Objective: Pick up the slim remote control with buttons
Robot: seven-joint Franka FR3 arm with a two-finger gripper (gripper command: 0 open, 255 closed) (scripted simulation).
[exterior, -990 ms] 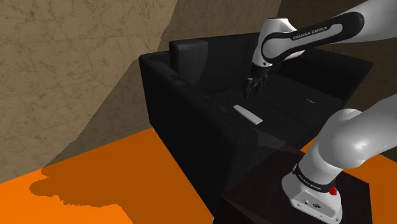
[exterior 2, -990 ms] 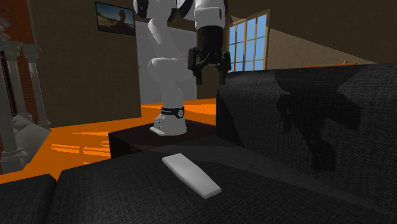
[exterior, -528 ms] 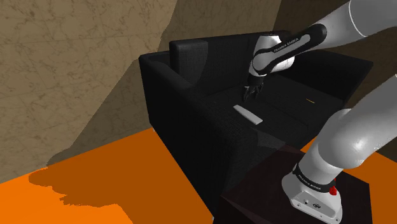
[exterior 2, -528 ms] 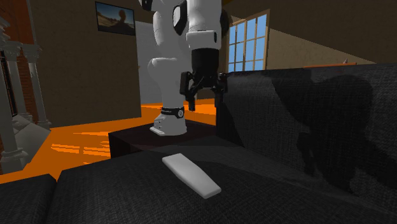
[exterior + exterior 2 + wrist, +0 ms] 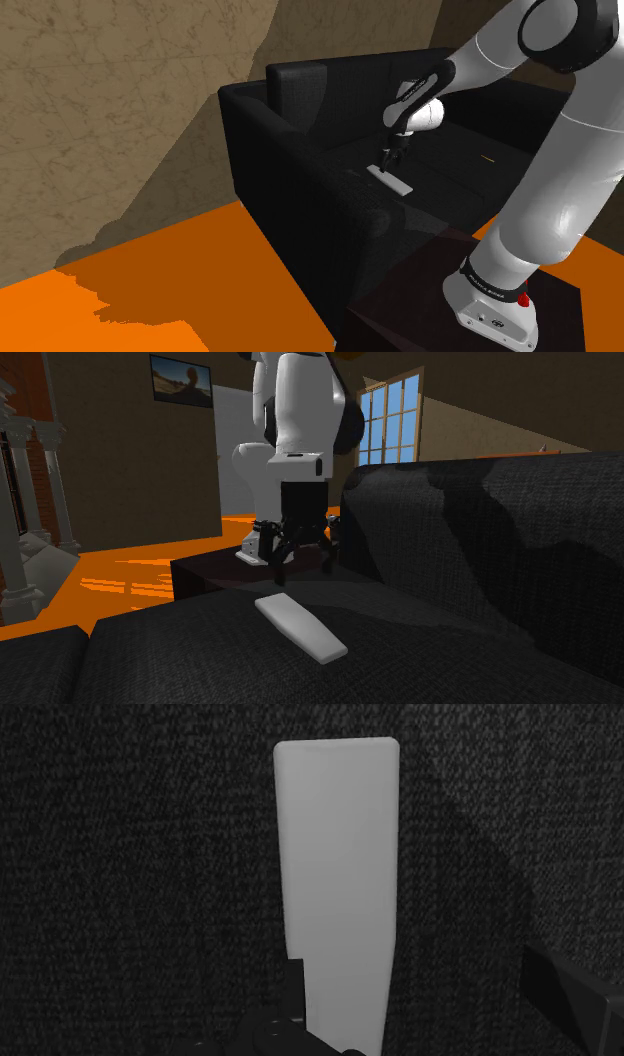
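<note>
Spread apart, the jaws of the gripper (image 5: pixel 410 966) flank one end of the white remote (image 5: pixel 338 874), which looks light, stiff and smooth, so it is probably best pinched across its narrow width.

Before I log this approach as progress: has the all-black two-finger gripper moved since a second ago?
Yes. The gripper dropped from higher over the black fabric sofa's seat to just over the slim white remote.

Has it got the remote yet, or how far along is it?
Done: the pincer is lined up low over one end of the white remote. In hand: it hangs open, not gripping. Left: closing on the remote, which lies flat on the black sofa, and lifting it.
</note>
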